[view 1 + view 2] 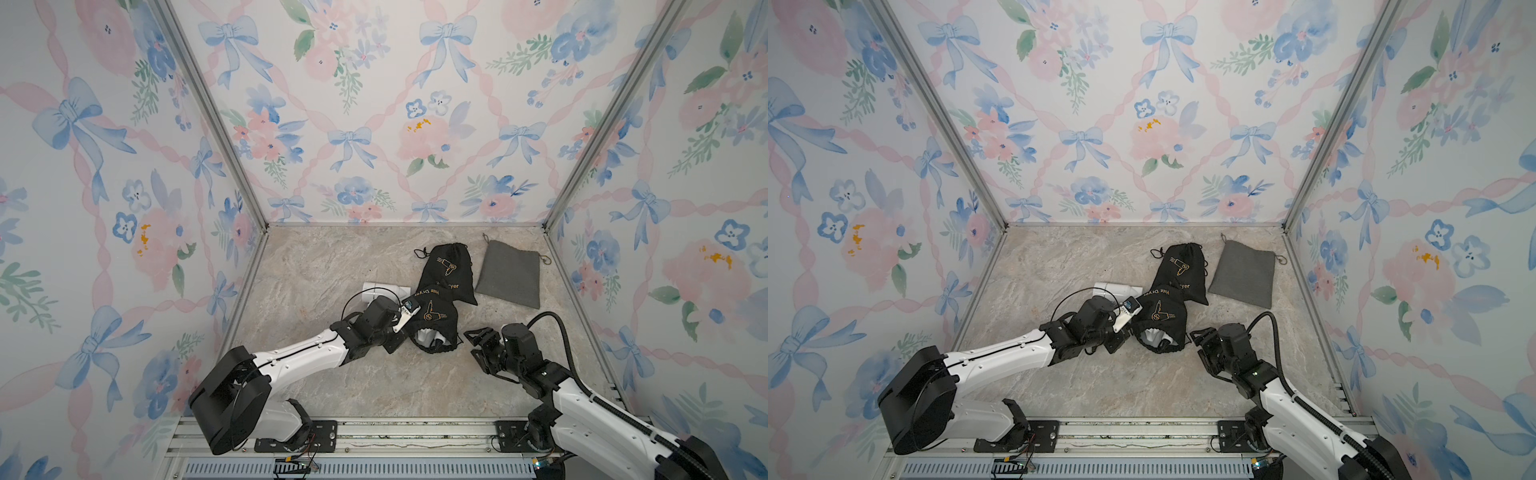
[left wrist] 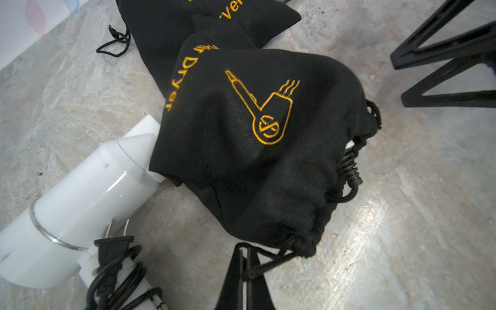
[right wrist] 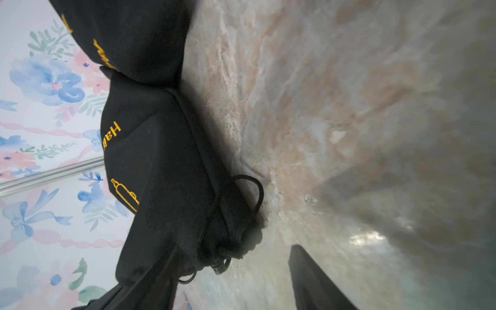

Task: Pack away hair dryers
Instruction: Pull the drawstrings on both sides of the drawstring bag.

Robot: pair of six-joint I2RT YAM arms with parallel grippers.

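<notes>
Left gripper (image 2: 245,257) is pinching the black embroidered cloth pouch's (image 2: 255,134) drawstring (image 2: 268,264); right gripper (image 1: 468,343), jaws apart, is needing the opposite cord loop (image 3: 261,192).

We look down on a table (image 1: 332,386) walled on three sides. Near its middle lies the nearer pouch (image 1: 434,320), mouth toward us, with a hair dryer (image 1: 427,335) inside. Behind it, partly under it, lies the farther pouch (image 1: 449,270); just right of that, the flat pouch (image 1: 511,274). A second hair dryer (image 1: 380,289) lies to their left (its nose tucked under the nearer pouch). The left tool (image 2: 245,251) sits at that pouch's mouth on its drawstring (image 2: 268,264); the right tool (image 1: 473,343) stands just right of it.
</notes>
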